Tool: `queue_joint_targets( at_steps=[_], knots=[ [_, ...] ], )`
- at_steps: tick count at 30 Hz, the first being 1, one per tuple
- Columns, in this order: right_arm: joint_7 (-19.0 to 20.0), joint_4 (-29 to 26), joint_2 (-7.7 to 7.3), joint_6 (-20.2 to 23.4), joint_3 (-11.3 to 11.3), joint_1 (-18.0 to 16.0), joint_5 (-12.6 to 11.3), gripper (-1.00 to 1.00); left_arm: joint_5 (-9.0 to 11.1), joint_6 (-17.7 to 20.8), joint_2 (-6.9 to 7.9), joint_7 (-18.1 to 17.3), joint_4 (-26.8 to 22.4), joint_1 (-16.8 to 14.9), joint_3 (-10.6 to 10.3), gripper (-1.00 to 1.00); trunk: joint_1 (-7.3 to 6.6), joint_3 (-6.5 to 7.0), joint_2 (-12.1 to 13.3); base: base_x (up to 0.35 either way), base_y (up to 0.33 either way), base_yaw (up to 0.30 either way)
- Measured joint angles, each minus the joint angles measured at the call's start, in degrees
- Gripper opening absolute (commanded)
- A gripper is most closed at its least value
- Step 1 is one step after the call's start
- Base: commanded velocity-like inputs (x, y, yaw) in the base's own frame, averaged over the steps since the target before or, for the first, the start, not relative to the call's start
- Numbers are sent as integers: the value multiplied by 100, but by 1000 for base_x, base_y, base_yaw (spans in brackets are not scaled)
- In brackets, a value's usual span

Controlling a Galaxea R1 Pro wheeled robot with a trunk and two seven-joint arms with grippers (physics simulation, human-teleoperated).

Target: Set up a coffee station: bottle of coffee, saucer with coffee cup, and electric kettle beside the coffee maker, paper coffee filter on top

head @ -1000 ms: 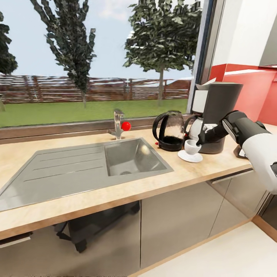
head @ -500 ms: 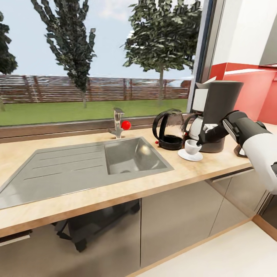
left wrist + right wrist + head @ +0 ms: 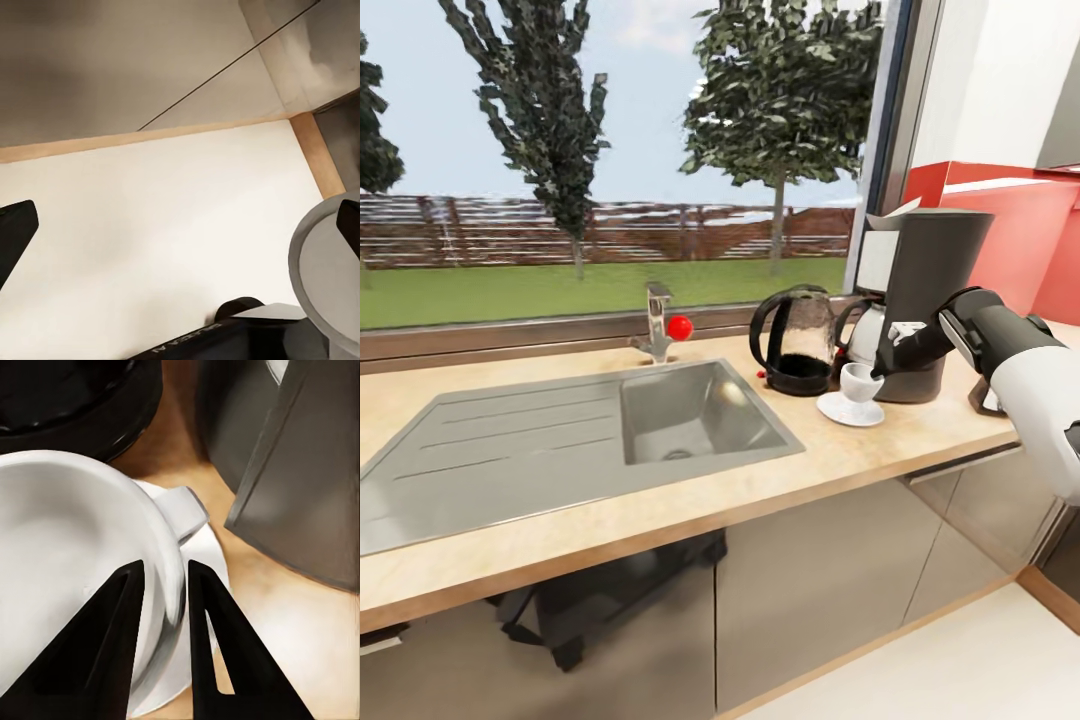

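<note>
R fingers pinching cup rim, cup on saucer.

I've got the right gripper w/ its fingers astride the wall of the coffee cup, one inside, one outside, clamped on the rim. Cup sits on the saucer, on the surface just in front of the coffee maker; electric kettle stands beside it, sink side. Left gripper: fingers spread wide, pointing down at the floor.
</note>
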Motion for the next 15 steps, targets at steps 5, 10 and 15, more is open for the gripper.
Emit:
queue_joint_targets(
  at_steps=[5,10,15],
  knots=[
    [0,0,0,0,0,0,2,-100,0,0,0,-7,-1,0,4,100,1,0,0,12,-8,0],
    [0,0,0,-1,1,1,5,-100,-1,0,0,-9,0,0,-13,100,44,-35,-79,2,-2,0],
    [0,0,0,-1,1,1,6,-100,-1,0,0,-3,-1,0,-23,100,154,-125,-279,0,0,0]
  ],
)
